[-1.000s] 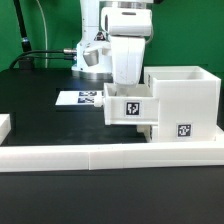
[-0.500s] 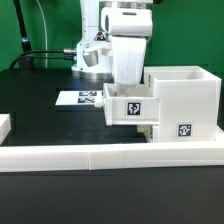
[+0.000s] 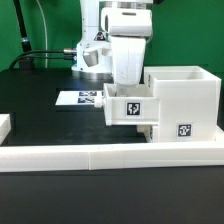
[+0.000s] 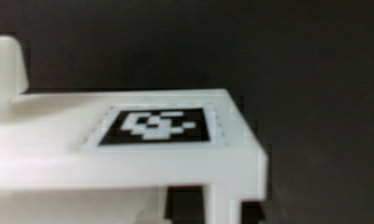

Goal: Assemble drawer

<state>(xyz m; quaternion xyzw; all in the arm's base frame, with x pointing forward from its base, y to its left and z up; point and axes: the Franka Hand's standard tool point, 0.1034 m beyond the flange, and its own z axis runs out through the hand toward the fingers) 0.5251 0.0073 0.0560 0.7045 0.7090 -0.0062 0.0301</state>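
Observation:
A small white drawer tray [image 3: 128, 110] with a square tag on its front sits partly pushed into the tall white housing [image 3: 190, 92] on the exterior view's right. A second tag [image 3: 183, 129] shows low on the housing's front; I cannot tell if it is on the other tray. My gripper [image 3: 128, 88] comes straight down onto the tray, its fingertips hidden by the tray's wall. In the wrist view the tray's tag [image 4: 157, 127] fills the middle. Two dark fingers [image 4: 186, 205] stand on either side of a thin white tray wall, so my gripper [image 4: 219, 206] is shut on it.
The marker board [image 3: 80, 98] lies flat to the left of the tray on the black table. A long low white border wall [image 3: 90, 154] runs along the front, with a white block [image 3: 5, 125] at the exterior view's left. The robot base and cables stand at the back.

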